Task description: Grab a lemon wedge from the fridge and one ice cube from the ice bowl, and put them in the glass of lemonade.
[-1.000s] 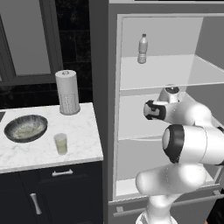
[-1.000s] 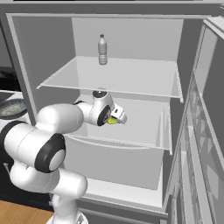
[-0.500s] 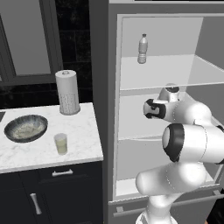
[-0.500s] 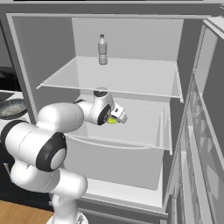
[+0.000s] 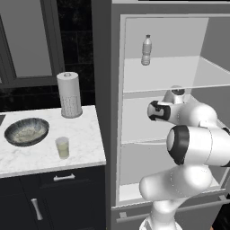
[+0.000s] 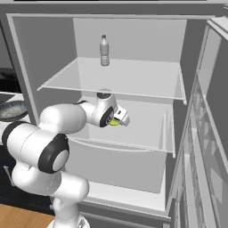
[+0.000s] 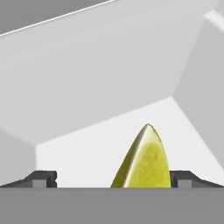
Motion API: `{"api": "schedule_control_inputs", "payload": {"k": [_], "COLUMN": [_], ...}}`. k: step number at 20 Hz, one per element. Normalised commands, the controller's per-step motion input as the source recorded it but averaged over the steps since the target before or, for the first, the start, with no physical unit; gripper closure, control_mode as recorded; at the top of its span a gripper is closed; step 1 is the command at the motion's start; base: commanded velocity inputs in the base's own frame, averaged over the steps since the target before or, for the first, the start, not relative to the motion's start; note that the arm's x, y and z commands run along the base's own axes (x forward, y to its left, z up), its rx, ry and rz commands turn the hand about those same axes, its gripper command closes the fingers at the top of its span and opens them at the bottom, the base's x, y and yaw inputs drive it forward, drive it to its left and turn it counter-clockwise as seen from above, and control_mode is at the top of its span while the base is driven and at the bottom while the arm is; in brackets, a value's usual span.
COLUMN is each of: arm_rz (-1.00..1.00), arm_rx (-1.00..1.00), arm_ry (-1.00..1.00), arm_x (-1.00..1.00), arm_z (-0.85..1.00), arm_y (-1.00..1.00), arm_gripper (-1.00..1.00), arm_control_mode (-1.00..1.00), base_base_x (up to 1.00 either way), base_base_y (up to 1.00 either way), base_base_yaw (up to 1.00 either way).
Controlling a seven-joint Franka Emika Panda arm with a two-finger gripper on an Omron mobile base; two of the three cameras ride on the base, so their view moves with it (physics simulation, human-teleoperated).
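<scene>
The fridge (image 5: pixel 107 90) stands open, and my arm reaches onto its middle shelf (image 6: pixel 147 129). The lemon wedge (image 7: pixel 146 162), yellow-green, lies on that shelf between my fingertips, closer to the right one; from the right base camera the lemon wedge (image 6: pixel 114 123) peeks out just under the hand. My gripper (image 7: pixel 113 180) is open, its jaws wide on either side of the wedge, and the same gripper (image 6: pixel 122 118) sits low over the shelf. On the marble counter stand the glass of lemonade (image 5: pixel 63 147) and the ice bowl (image 5: pixel 26 131).
A water bottle (image 5: pixel 146 50) stands on the top shelf above my hand. A white paper-towel roll (image 5: pixel 69 94) is behind the glass on the counter (image 5: pixel 85 148). The open fridge door (image 6: pixel 209 111) is at my right. Dark cabinets sit below the counter.
My hand has shifted only slightly over the middle shelf by the wedge. The jaws have stayed open and nothing else has moved.
</scene>
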Motion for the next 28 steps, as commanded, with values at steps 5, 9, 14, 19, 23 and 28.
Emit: {"api": "schedule_control_inputs", "payload": {"k": [5,9,14,19,23,28], "arm_rz": [0.00,0.00,0.00,0.00,0.00,0.00], "arm_rx": [0.00,0.00,0.00,0.00,0.00,0.00], "arm_ry": [0.00,0.00,0.00,-0.01,-0.08,-0.13], "arm_x": [0.00,0.00,-0.03,-0.23,-0.63,-0.64], "arm_z": [0.00,0.00,-0.01,-0.07,-0.06,-0.01], "arm_y": [0.00,0.00,0.00,0.00,0.00,0.00], "arm_gripper": [1.00,1.00,1.00,1.00,1.00,1.00], "arm_control_mode": [-1.00,-1.00,-1.00,-1.00,-1.00,-1.00], "base_base_x": [0.00,0.00,0.00,0.00,0.00,0.00], "base_base_y": [0.00,0.00,0.00,0.00,0.00,0.00], "base_base_yaw": [0.00,0.00,0.00,0.00,0.00,0.00]}}
